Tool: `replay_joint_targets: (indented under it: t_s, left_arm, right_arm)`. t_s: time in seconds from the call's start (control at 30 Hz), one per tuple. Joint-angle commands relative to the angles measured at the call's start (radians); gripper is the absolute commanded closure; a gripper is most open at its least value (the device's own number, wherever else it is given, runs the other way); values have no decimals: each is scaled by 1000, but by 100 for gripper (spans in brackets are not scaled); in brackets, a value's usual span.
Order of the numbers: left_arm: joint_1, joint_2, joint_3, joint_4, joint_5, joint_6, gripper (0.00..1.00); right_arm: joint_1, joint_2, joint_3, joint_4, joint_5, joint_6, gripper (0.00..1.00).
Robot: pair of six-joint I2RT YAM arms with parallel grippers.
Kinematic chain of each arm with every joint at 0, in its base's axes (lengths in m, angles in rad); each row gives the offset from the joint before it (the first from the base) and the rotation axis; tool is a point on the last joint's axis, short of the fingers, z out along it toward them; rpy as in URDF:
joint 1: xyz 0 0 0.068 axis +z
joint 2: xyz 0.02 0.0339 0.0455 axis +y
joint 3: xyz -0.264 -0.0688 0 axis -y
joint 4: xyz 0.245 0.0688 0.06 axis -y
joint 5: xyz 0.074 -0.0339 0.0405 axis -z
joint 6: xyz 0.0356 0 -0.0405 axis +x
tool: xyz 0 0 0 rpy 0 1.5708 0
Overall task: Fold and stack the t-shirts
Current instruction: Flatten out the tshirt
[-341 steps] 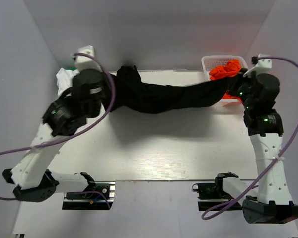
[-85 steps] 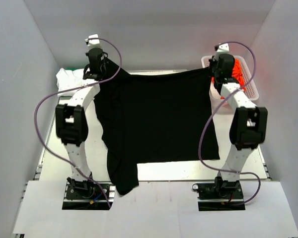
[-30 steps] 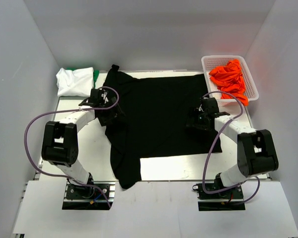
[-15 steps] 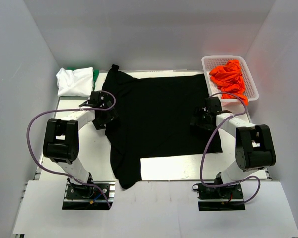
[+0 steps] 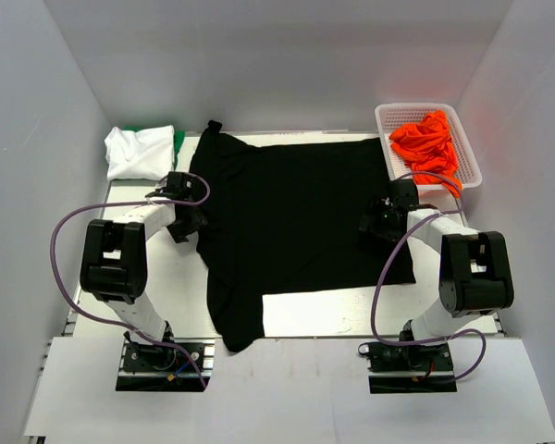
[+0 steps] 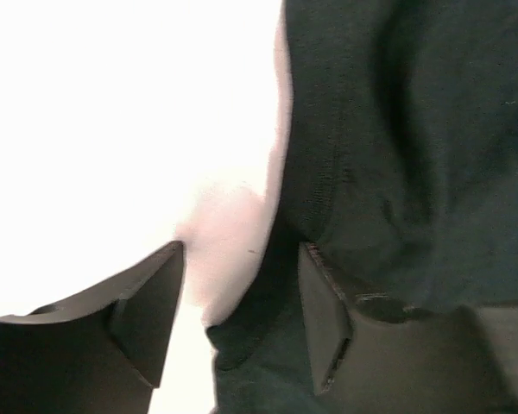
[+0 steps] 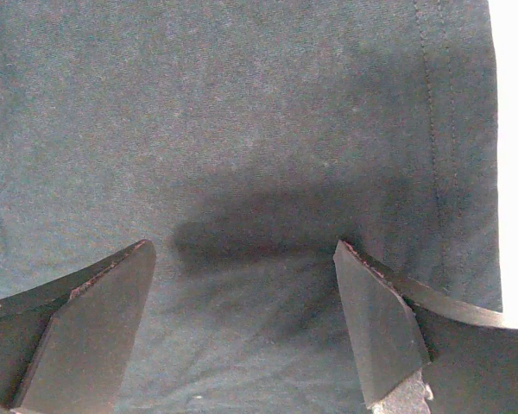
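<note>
A large black t-shirt lies spread flat on the white table; one corner droops over the near edge. My left gripper is low at the shirt's left edge. In the left wrist view the left gripper has its jaws part-way apart, with the black t-shirt's folded edge and bare table between them. My right gripper hovers over the shirt's right side; in its wrist view the right gripper is wide open above flat black cloth, holding nothing.
A folded white shirt lies on a green one at the back left corner. Crumpled orange shirts fill a white basket at the back right. White walls close in the sides and back.
The left gripper's jaws have narrowed around the shirt's left edge. Both grippers have come down toward the table. The shirt lies as before.
</note>
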Motion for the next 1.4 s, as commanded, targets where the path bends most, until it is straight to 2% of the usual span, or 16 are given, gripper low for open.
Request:
replay_joint_targets:
  t_s: [0.0, 0.1, 0.33, 0.4, 0.5, 0.53, 0.57, 0.6, 0.87, 1.0, 1.17, 1.3, 1.37]
  left_arm:
    - [-10, 31, 13, -67, -64, 12, 36]
    - [-21, 81, 47, -76, -64, 30, 44]
    - [-63, 150, 91, -153, -144, 58, 46]
    - [-82, 160, 91, -188, -168, 58, 49]
    - [-92, 172, 101, -224, -191, 35, 66]
    - [-92, 172, 101, -233, -207, 35, 75]
    - [-92, 172, 101, -233, -219, 20, 97]
    - [-92, 172, 101, -250, -230, 20, 100]
    - [-66, 144, 101, -319, -404, -29, 100]
    - [-55, 135, 111, -264, -458, 20, 100]
    - [-27, 192, 156, -310, -536, 20, 100]
    - [-15, 173, 167, -201, -515, 84, 100]
    - [-6, 163, 202, -158, -515, 165, 100]
  right_arm:
    - [-18, 16, 7, -36, 7, -23, 10]
    - [-21, 12, 0, -29, 0, -23, 10]
    - [-26, 19, 0, -24, -1, -25, 10]
    - [-25, 20, -2, -26, 2, -25, 10]
    - [-23, 20, -6, -23, 6, -23, 10]
    - [-26, 19, -5, -26, 10, -23, 10]
    - [-26, 19, -5, -26, 14, -26, 10]
    - [-28, 19, -6, -29, 16, -26, 10]
    - [-34, 6, -12, -35, 45, -22, 10]
    - [-34, 8, -14, -36, 40, -26, 10]
    - [-40, 3, -14, -41, 54, -31, 10]
    - [-40, -3, -6, -32, 17, -71, 10]
    - [-38, -9, -5, -29, 14, -89, 10]
